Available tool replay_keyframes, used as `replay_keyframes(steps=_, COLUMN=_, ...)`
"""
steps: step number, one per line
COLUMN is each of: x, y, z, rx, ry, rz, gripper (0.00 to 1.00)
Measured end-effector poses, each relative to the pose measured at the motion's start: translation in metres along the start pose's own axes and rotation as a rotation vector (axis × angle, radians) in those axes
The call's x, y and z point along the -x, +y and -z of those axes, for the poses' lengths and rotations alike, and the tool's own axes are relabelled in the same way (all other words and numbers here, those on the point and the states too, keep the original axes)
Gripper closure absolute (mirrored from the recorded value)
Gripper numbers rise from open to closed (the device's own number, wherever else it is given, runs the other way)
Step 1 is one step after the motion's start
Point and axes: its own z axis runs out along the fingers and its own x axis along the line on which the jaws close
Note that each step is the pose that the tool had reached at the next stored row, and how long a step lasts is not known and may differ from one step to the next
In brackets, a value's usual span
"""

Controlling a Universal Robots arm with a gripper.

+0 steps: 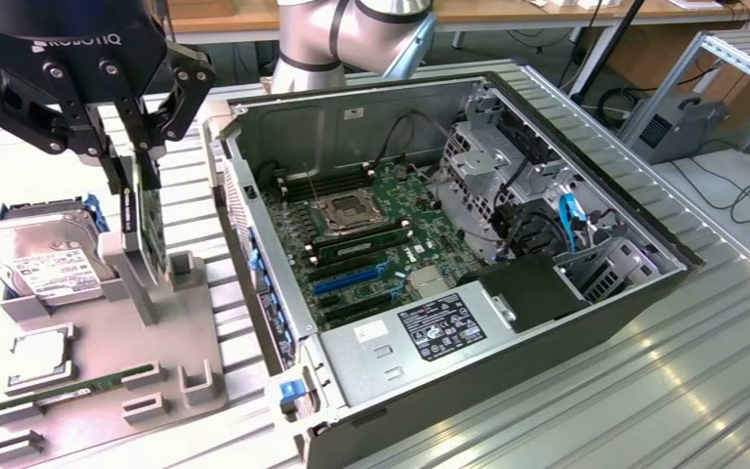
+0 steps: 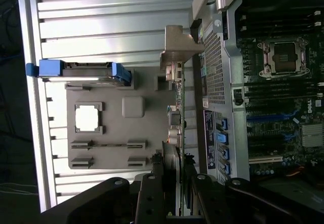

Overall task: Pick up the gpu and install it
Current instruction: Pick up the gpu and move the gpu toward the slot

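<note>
The gpu [image 1: 141, 210] stands on edge in a slot of the grey parts holder [image 1: 167, 352], at the exterior view's left beside the open computer case [image 1: 479, 391]. My gripper [image 1: 128, 147] hangs right over it, with one finger on each side of the card's upper edge, shut on it. In the wrist view the gpu [image 2: 177, 128] shows edge-on, running out from between my gripper [image 2: 174, 176] fingers, green board edge and black shroud pressed between the pads. Inside the case lies the motherboard [image 1: 375, 234] with its blue card slot [image 1: 349, 278].
The holder also carries a hard drive with a blue frame [image 1: 36, 254], a square processor [image 1: 36, 357] and a narrow green RAM stick [image 1: 62, 396]. The case's metal side wall [image 1: 251, 244] stands close beside the gpu. Ribbed metal table [image 1: 687, 391] lies all around.
</note>
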Motion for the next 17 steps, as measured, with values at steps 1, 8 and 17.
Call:
replay_keyframes(steps=1, x=0.0, y=0.0, z=0.0, rx=0.0, ry=0.0, rz=0.0, gripper=0.74)
replay_keyframes(steps=8, x=0.0026, y=0.0002, z=0.0, rx=0.0, ry=0.0, rz=0.0, gripper=0.74)
replay_keyframes(steps=17, x=0.0069, y=0.0005, z=-0.0002, rx=0.0, ry=0.0, rz=0.0, gripper=0.74)
